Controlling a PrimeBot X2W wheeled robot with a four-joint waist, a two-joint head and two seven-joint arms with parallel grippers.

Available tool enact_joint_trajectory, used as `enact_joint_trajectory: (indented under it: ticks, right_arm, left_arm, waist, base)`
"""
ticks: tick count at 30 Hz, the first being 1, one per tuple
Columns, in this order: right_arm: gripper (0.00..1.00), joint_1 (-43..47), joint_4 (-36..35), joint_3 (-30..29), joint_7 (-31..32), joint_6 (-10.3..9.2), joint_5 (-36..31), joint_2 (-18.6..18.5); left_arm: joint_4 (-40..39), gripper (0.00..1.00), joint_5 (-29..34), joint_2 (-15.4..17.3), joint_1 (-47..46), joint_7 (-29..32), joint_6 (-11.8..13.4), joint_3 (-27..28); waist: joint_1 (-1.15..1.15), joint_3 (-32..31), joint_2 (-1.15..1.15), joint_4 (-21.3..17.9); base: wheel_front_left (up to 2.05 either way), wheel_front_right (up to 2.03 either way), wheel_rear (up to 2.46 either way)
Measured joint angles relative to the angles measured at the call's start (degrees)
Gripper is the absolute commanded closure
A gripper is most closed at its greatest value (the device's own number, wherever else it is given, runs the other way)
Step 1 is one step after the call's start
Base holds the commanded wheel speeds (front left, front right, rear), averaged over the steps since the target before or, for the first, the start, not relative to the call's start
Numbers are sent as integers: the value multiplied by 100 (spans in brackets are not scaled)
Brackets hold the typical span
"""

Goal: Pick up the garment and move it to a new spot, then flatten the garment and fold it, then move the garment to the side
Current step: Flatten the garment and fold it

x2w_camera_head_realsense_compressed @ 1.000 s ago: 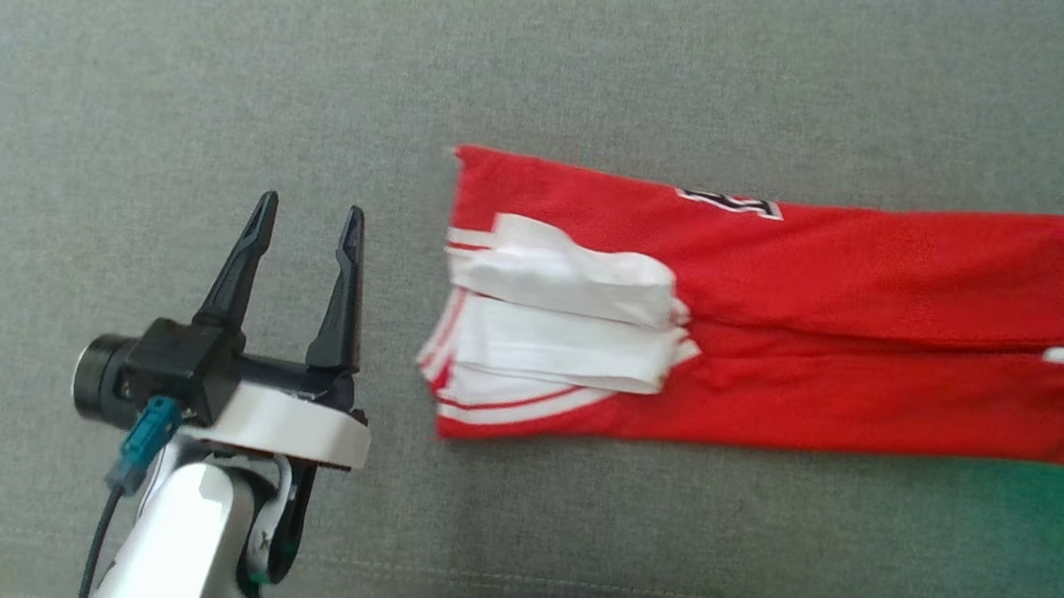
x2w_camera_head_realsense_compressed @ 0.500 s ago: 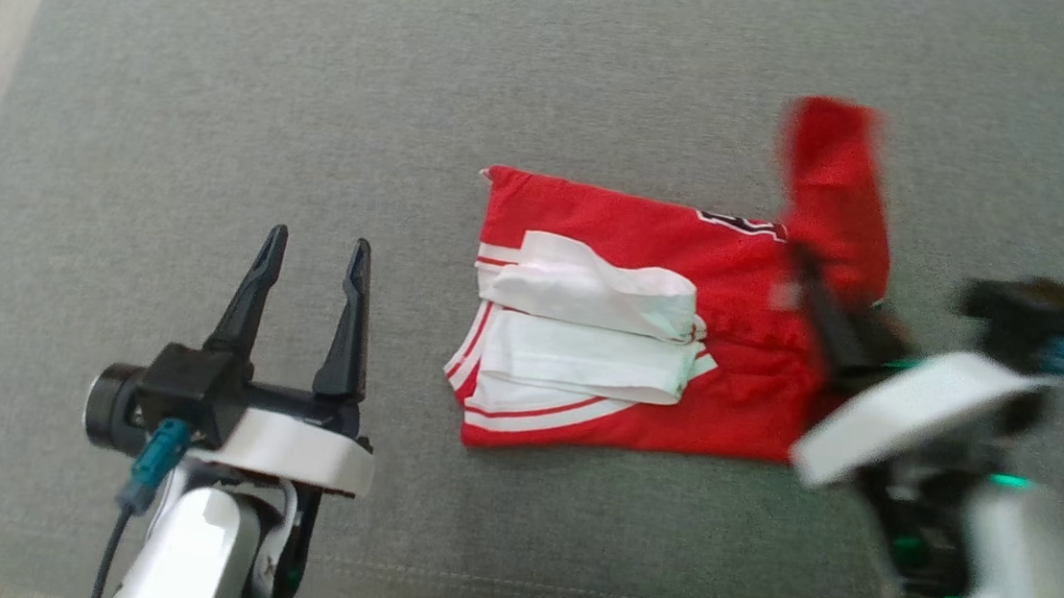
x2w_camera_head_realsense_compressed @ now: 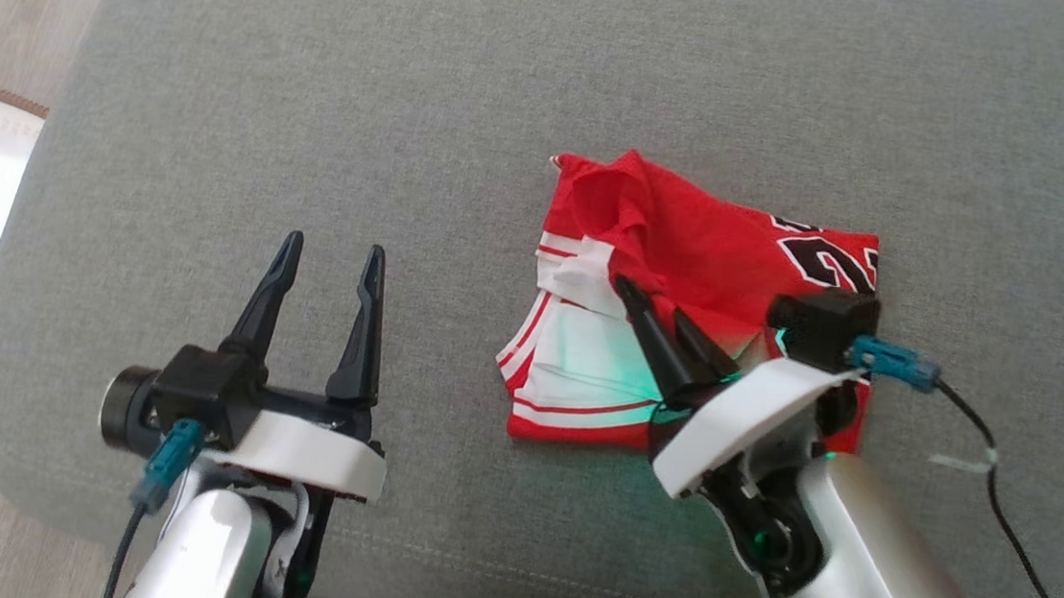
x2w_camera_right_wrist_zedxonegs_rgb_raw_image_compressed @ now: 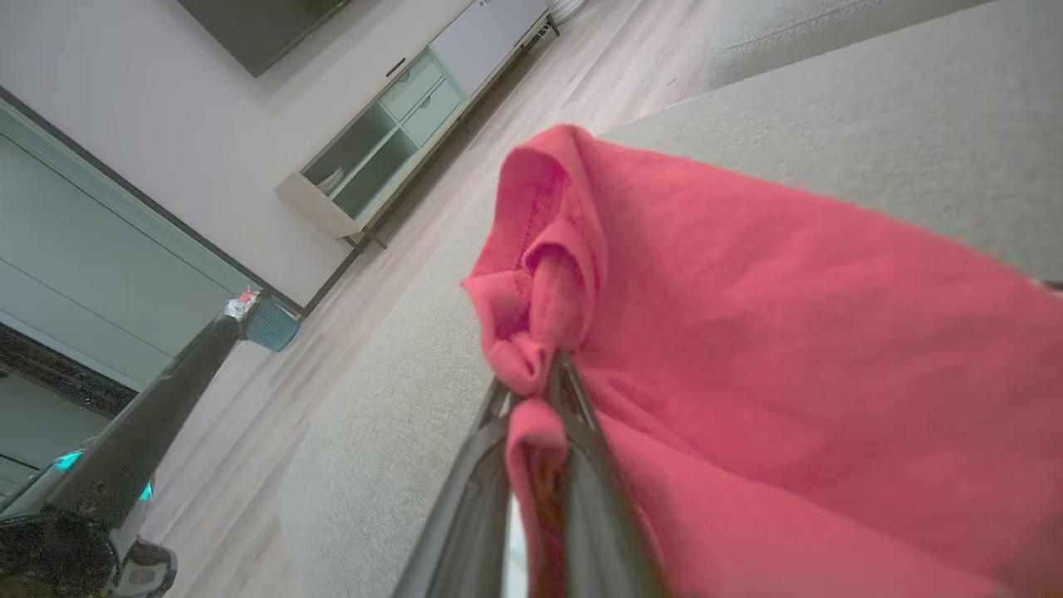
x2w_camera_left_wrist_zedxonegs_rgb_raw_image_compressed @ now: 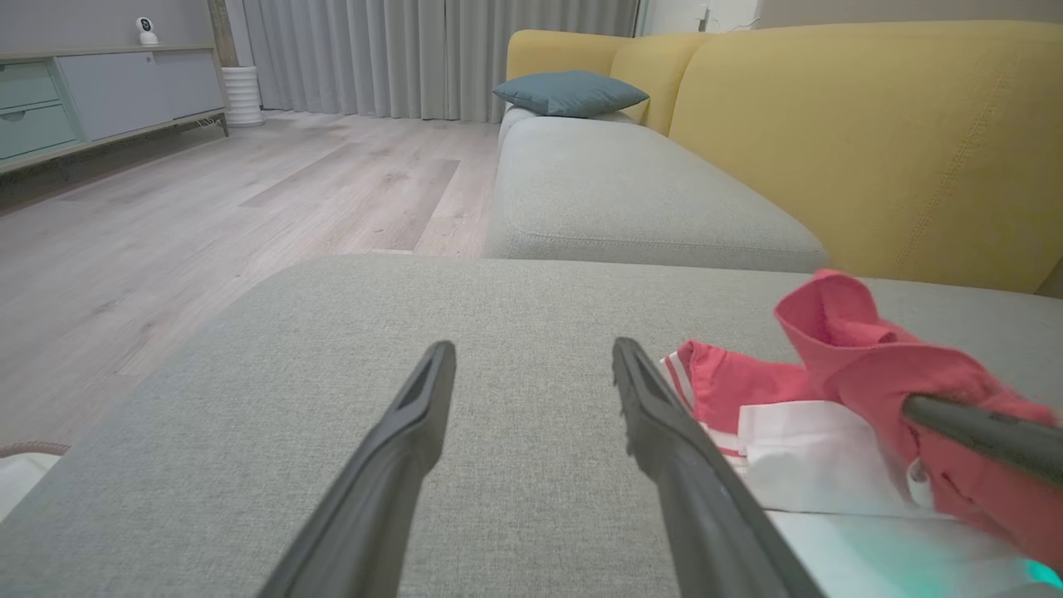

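Red cloth of the garment (x2w_camera_head_realsense_compressed: 719, 248) was pinched by the right hand (x2w_camera_head_realsense_compressed: 649, 300), whose fingers were pressed together on a bunched edge held above the white part. The garment lay half folded on the grey sofa seat (x2w_camera_head_realsense_compressed: 416, 87). The left hand (x2w_camera_head_realsense_compressed: 332, 245) was held spread, apart from it. If the edge were released so bunched, the fold could be left crooked, or the lower layers dragged out of place.

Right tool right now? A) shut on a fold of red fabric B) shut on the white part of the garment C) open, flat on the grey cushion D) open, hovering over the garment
A: in the right wrist view the right tool is closed on a bunched fold of the red garment.
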Motion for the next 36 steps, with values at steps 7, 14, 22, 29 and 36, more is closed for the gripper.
enact_joint_trajectory:
  ticks: [7, 14, 22, 29, 36]
  right_arm:
    - [0, -526, 452, 508, -1106, 0, 175, -7]
    - [0, -803, 448, 216, -1892, 0, -323, -124]
    - [0, -299, -326, -1496, -1914, 0, -1486, -821]
    - [0, 1112, -1252, -2481, -1370, 0, -1951, -822]
    - [0, 1931, -1965, -2762, -909, 0, -2109, -499]
  left_arm:
    - [30, 0, 0, -8, -54, 0, 48, -20]
    - [21, 0, 1, -1, -63, -1, 101, 2]
    - [-48, 0, -1, 48, -45, -1, 156, 75]
    - [-54, 0, -37, 164, 25, -1, 202, 213]
    - [-63, 0, -82, 345, 400, 0, 249, 283]
  waist:
    - [0, 57, 0, -14]
    - [0, 25, 0, -142]
    - [0, -86, 0, -421]
    - [0, -264, 0, -625]
    - [0, -661, 0, -762]
  base:
    - [0, 0, 0]
    - [0, 0, 0]
    - [0, 0, 0]
    - [0, 0, 0]
    - [0, 0, 0]
